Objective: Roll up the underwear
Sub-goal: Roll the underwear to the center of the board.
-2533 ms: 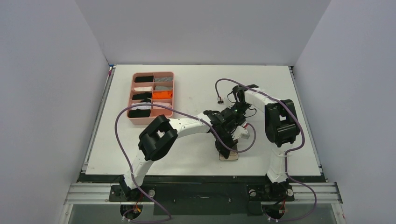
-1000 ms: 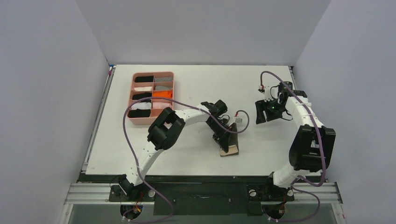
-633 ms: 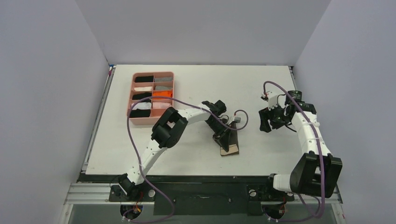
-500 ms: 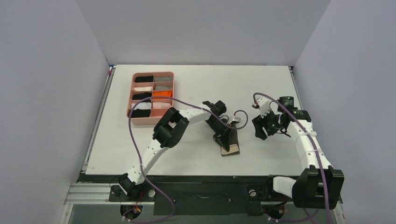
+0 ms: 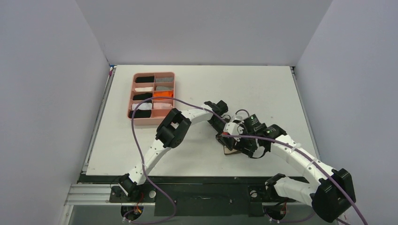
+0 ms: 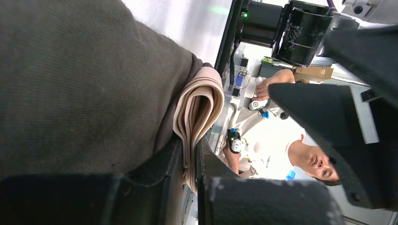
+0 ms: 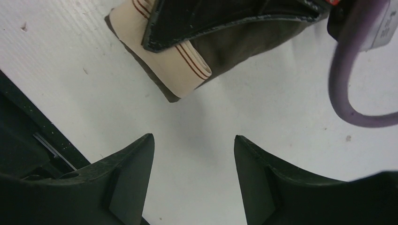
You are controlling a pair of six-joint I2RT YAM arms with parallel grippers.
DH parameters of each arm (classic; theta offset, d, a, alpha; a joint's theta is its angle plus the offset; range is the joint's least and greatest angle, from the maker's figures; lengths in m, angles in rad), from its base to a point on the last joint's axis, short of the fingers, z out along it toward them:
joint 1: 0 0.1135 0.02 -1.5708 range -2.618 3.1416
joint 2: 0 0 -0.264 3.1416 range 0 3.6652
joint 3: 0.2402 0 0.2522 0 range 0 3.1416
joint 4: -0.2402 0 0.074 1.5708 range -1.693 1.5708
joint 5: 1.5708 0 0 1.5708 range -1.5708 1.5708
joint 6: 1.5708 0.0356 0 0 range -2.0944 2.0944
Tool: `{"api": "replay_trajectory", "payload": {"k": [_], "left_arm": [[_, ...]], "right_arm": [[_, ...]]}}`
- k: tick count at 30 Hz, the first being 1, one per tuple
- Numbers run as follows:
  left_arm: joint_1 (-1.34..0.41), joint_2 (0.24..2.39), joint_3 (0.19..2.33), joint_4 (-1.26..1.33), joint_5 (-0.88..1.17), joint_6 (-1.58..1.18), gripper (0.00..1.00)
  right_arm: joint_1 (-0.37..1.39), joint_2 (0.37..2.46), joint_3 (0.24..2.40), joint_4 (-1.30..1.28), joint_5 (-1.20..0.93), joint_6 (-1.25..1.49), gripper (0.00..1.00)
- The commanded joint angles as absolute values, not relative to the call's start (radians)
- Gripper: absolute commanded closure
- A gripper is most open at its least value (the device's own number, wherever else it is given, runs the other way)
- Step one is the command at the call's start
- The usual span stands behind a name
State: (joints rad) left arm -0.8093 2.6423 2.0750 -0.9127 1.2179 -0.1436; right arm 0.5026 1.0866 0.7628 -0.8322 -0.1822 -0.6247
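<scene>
The underwear [image 7: 230,54] is a folded bundle, not yet fully rolled. The left gripper [image 6: 190,150] pinches its waistband [image 6: 199,103], and the right gripper [image 7: 193,154] hangs wide and empty nearby.

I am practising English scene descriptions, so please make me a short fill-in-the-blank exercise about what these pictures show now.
1. The left gripper is ____ on the underwear.
2. The right gripper is ____ and holds nothing.
3. The tray with compartments is ____ in colour.
Missing words: shut; open; pink.
</scene>
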Motion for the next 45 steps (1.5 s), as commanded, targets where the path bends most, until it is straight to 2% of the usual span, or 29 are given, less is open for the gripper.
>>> {"api": "replay_trajectory", "payload": {"k": [1, 10, 30, 41, 45], "left_arm": [[-0.798, 2.747, 2.066, -0.892, 1.115, -0.178, 1.0], [-0.791, 2.756, 2.065, -0.908, 1.135, -0.173, 1.0], [-0.793, 2.759, 2.048, -0.926, 1.135, -0.137, 1.0], [-0.797, 2.754, 2.04, -0.943, 1.137, -0.108, 1.0], [-0.797, 2.753, 2.041, -0.951, 1.143, -0.094, 1.0]], "right_arm": [[0.631, 1.094, 0.744, -0.752, -0.044, -0.59, 0.41], [0.824, 1.202, 0.692, -0.657, 0.074, -0.6, 0.42], [0.848, 1.326, 0.637, -0.526, 0.155, -0.676, 0.47], [0.812, 1.393, 0.635, -0.503, 0.116, -0.724, 0.55], [0.806, 1.414, 0.639, -0.513, 0.101, -0.729, 0.65]]}}
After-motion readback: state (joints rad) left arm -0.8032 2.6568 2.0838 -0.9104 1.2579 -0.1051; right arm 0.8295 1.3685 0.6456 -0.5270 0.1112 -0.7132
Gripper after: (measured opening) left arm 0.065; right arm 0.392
